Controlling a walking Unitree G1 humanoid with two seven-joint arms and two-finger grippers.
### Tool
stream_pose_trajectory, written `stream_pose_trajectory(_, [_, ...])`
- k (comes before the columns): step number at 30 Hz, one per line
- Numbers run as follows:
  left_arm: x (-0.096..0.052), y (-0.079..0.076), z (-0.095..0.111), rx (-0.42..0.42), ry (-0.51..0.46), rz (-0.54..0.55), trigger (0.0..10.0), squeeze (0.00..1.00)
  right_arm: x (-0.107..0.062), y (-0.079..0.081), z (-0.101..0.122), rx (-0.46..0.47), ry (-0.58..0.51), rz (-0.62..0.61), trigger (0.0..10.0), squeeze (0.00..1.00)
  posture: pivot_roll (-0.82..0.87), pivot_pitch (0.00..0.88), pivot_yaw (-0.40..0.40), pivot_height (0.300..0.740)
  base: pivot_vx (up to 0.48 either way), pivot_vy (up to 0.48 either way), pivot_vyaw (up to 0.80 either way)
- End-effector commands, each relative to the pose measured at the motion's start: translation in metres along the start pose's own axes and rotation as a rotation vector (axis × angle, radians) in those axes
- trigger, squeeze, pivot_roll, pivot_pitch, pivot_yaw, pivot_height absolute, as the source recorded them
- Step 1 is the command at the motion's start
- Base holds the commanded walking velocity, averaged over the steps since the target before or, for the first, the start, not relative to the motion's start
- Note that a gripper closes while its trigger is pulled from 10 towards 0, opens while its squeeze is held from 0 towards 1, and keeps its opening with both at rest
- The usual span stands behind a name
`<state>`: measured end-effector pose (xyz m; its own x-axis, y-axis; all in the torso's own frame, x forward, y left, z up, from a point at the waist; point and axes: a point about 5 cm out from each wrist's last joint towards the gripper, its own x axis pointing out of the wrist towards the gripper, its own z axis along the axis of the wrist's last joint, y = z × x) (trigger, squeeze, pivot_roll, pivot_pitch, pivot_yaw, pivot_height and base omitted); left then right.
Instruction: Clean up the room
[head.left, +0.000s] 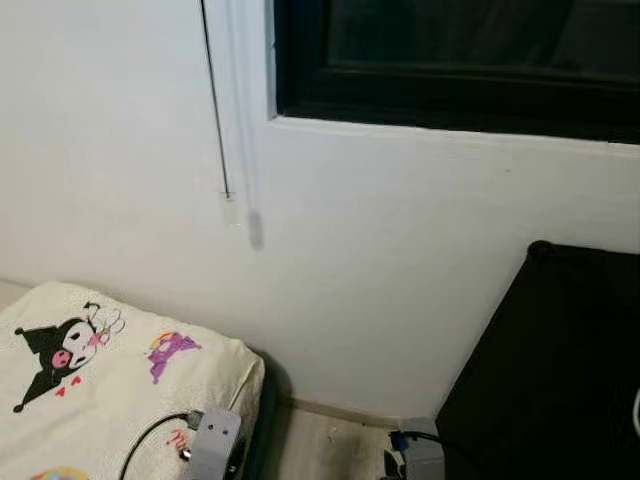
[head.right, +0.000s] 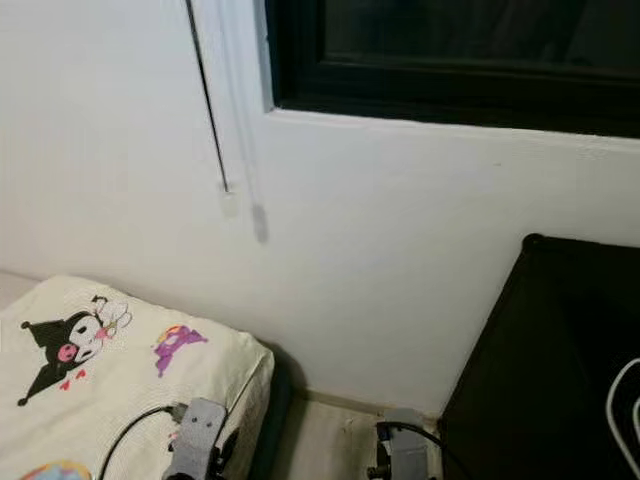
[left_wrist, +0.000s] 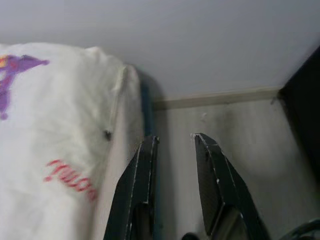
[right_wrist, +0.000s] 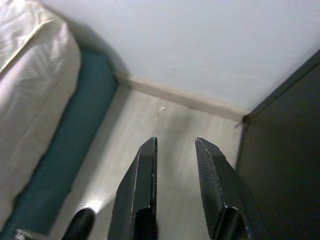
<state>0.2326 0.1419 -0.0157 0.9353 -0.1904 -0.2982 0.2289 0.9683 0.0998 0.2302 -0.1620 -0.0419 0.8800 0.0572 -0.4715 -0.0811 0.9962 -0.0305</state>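
A cream blanket (head.left: 110, 385) printed with cartoon figures covers a bed at the lower left, over a teal mattress edge (right_wrist: 60, 160). My left gripper (left_wrist: 175, 140) is open with nothing between its fingers, just beside the blanket's edge above the floor strip. My right gripper (right_wrist: 176, 142) is also open and holds nothing, above the pale wood floor (right_wrist: 165, 150) between bed and black cabinet. Both wrists, left (head.left: 212, 440) and right (head.left: 420, 458), sit at the bottom of the head views.
A black cabinet (head.left: 560, 370) stands at the right, close to the white wall (head.left: 380, 260). A dark window (head.left: 450, 60) sits above, with a thin blind cord (head.left: 214, 100) hanging at its left. A narrow floor strip runs between bed and cabinet.
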Motion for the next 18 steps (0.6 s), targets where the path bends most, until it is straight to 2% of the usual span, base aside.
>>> stream_pose_trajectory(1, [-0.0023, -0.0017, -0.0044, 0.004, 0.024, -0.001, 10.0, 0.0, -0.0022, -0.0008, -0.0051, 0.015, 0.021, -0.01, 10.0, 0.0, 0.02, 0.11, -0.034, 0.74, 0.0, 0.0, 0.0])
stream_pose_trajectory(18, [-0.0028, 0.0029, -0.0065, -0.017, 0.041, 0.025, 10.0, 0.0, -0.0002, -0.001, -0.0036, 0.008, 0.03, -0.004, 10.0, 0.0, 0.03, 0.116, -0.036, 0.74, 0.0, 0.0, 0.0])
